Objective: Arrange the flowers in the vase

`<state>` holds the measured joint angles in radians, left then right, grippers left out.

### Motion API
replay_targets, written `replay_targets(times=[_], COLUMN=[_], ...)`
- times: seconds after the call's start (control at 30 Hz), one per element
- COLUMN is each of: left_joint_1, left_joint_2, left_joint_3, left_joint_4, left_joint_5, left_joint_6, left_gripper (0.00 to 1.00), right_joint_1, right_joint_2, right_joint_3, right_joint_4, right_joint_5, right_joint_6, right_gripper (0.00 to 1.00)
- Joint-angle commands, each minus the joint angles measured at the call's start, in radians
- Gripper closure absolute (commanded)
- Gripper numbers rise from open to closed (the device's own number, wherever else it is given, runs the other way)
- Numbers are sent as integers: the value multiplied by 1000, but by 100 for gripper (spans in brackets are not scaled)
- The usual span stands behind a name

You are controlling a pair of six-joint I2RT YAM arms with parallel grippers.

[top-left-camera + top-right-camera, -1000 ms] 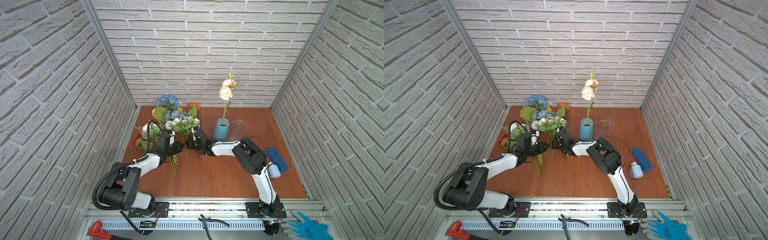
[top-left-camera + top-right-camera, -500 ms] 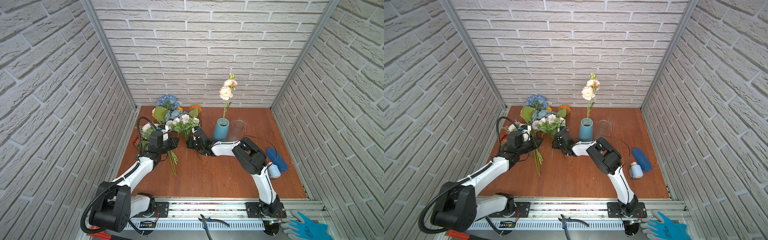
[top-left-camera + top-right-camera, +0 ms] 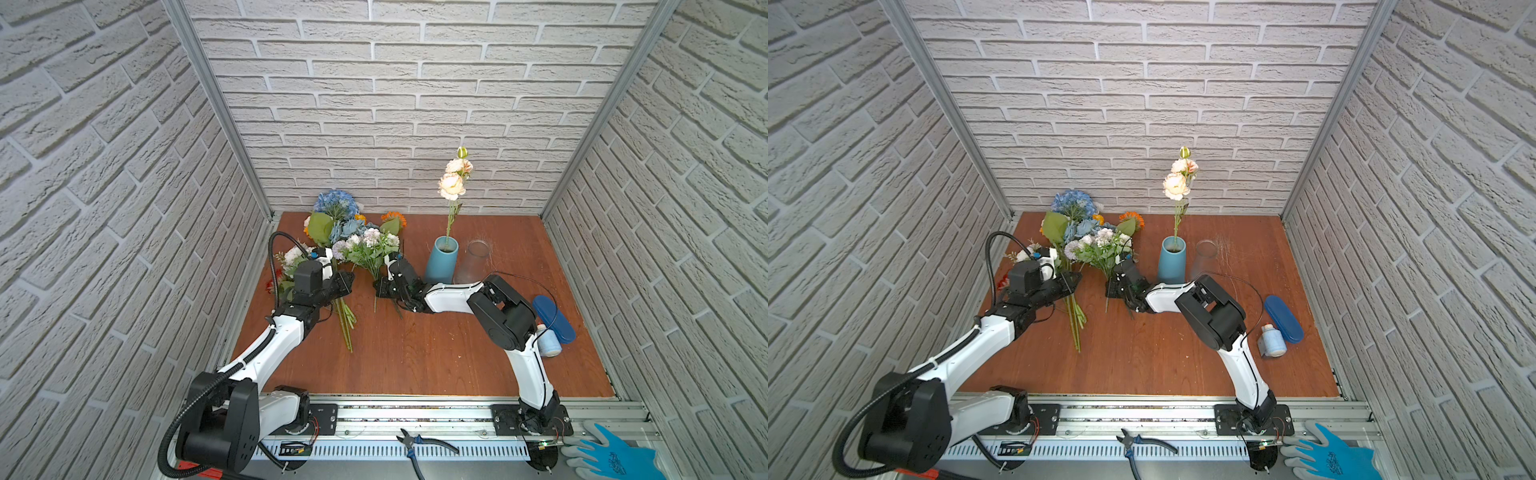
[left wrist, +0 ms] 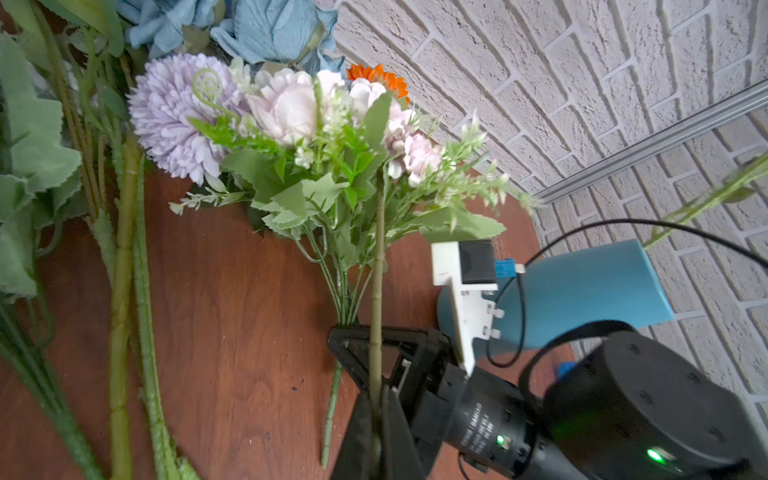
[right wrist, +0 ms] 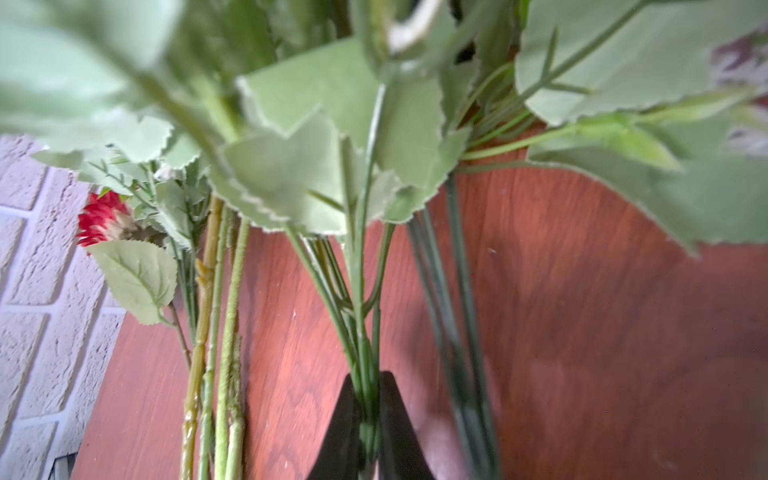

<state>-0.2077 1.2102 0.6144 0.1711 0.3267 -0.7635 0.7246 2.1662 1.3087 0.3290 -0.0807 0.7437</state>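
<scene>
The right end effector point(image 5: 365, 419) is clamped on the gathered green stems of the bunch of lilac and white fabric blooms with serrated leaves point(image 3: 370, 245). It grips low on the stalk, and a short tail of stem pokes out behind the jaws. The bunch is just left of the tall matte blue vase point(image 3: 442, 262), which stands towards the far side of the red-brown wooden worktop point(image 3: 415, 353). The vase already holds a long stem of peach blooms point(image 3: 451, 187).

The left end effector point(image 4: 376, 432) is pinched together on a single thin green stem point(image 4: 377, 270). Its top is lost in the bunch's foliage, so I cannot tell which bloom it carries.

The step in hand looks like drawing the left arm's stem up out of the flowers for the vase, while the right arm holds the bunch in place.
- **Lift first:** raising the stem before moving it right should keep its leaves from dragging the loose pile of blue, orange and white flowers point(image 3: 336, 224) at the far left.
- **Keep the stems apart:** the left arm's stem runs close across the bunch, so the two could snag.
- **Tip upright:** the stalk needs to be vertical, with the tail pointing down.
- **Aim for the open part of the mouth:** the tail should go in beside the peach stem, not onto it.
- **Lower gently:** the tail is short, and a sideways nudge could tip the vase into the clear drinking glass point(image 3: 476, 257) just right of it.
</scene>
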Motion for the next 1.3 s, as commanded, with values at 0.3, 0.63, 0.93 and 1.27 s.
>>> replay_targets(times=[0.3, 0.63, 0.93, 1.27], left_joint_1=[5, 34, 36, 6], left_joint_2=[231, 257, 203, 62], left_joint_3=[131, 203, 175, 86], left_joint_4=[295, 286, 269, 205], left_joint_5=[-15, -71, -36, -17], left_joint_6=[-44, -13, -31, -59], left_gripper=[100, 100, 100, 100], right_joint_1=[35, 43, 39, 26], right_joint_2=[-51, -69, -47, -176], right_joint_3=[-35, -94, -59, -88], right_joint_4=[42, 47, 25, -22], right_joint_5=[-36, 5, 15, 44], right_joint_6=[-61, -60, -44, -75], right_gripper=[94, 94, 80, 44])
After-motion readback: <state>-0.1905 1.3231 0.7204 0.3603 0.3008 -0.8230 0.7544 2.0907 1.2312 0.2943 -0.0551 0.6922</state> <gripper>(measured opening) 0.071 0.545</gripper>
